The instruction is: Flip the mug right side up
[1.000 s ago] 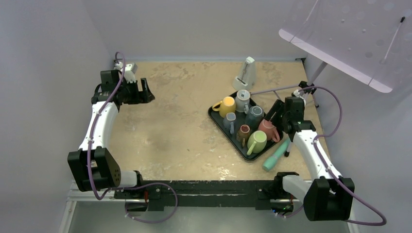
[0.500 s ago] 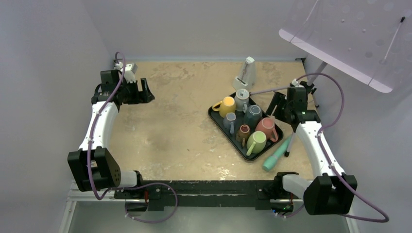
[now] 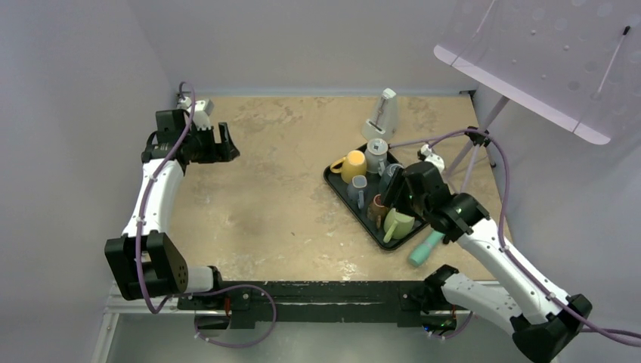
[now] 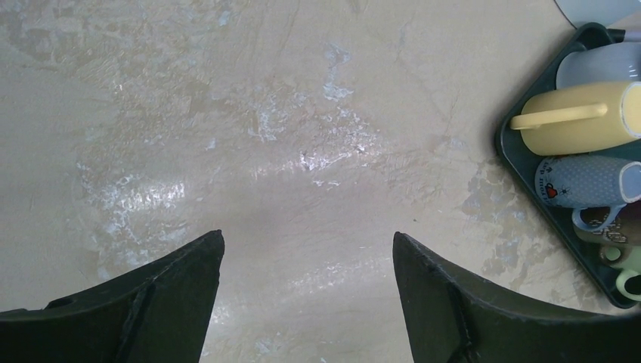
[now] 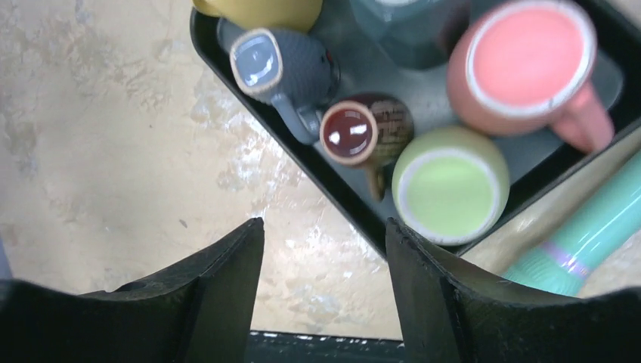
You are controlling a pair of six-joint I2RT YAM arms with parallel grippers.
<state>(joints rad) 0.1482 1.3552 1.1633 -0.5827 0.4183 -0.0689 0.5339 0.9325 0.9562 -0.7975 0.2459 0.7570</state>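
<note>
A black tray holds several mugs that look bottom-up. In the right wrist view I see the flat bases of a green mug, a pink mug, a small brown mug and a grey-blue mug. My right gripper is open and empty. It hovers above the tray's near-left rim, beside the green mug. In the top view it hides the pink mug. My left gripper is open and empty, far left, over bare table.
A yellow mug and a grey-white mug sit at the tray's far end. A teal tool lies right of the tray. A metronome stands behind it. A tilted translucent board on a stand overhangs the far right.
My right arm has swung from the tray's right side to above the mugs, and now covers the pink mug. The left arm has not moved.
</note>
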